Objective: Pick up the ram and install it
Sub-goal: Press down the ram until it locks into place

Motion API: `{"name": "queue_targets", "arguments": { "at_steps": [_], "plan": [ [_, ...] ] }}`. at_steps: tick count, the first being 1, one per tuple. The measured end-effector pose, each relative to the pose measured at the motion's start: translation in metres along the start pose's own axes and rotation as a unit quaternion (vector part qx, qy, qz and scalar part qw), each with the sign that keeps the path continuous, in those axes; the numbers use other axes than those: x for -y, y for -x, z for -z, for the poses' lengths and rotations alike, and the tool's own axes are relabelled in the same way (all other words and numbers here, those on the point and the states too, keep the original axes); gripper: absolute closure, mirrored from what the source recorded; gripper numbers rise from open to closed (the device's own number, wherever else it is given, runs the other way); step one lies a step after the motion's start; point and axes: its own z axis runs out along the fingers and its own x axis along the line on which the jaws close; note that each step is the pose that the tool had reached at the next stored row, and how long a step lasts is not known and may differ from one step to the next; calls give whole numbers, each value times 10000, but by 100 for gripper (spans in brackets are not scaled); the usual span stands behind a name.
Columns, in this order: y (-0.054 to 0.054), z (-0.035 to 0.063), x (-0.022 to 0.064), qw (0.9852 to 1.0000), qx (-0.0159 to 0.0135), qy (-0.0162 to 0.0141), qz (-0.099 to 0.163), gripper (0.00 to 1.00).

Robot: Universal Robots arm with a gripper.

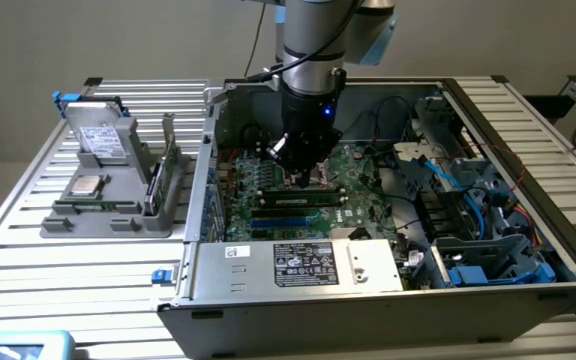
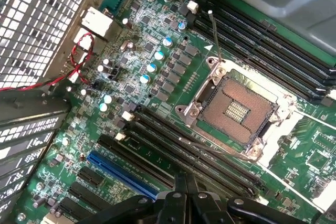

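Observation:
The ram, a thin green stick with black chips, lies level along a slot on the motherboard inside the open computer case. My gripper hangs just above and behind the stick's middle, pointing down. In the wrist view the gripper is shut, its two black fingers pressed together with nothing visible between them. They hover over the long black memory slots beside the open CPU socket. I cannot tell whether the fingertips touch the ram.
Blue slots lie in front of the ram, then the power supply. Cables and drive bays crowd the exterior view's right. Left of the case wall, a grey holder carries a hard drive and an upright green card.

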Motion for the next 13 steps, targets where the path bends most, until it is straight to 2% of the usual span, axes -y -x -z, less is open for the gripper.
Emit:
{"name": "queue_targets", "arguments": {
  "at_steps": [7,13],
  "plan": [
    [0,0,0,9992,52,-24,-394,89],
    [0,0,0,9972,94,-42,-738,89]
  ]
}}
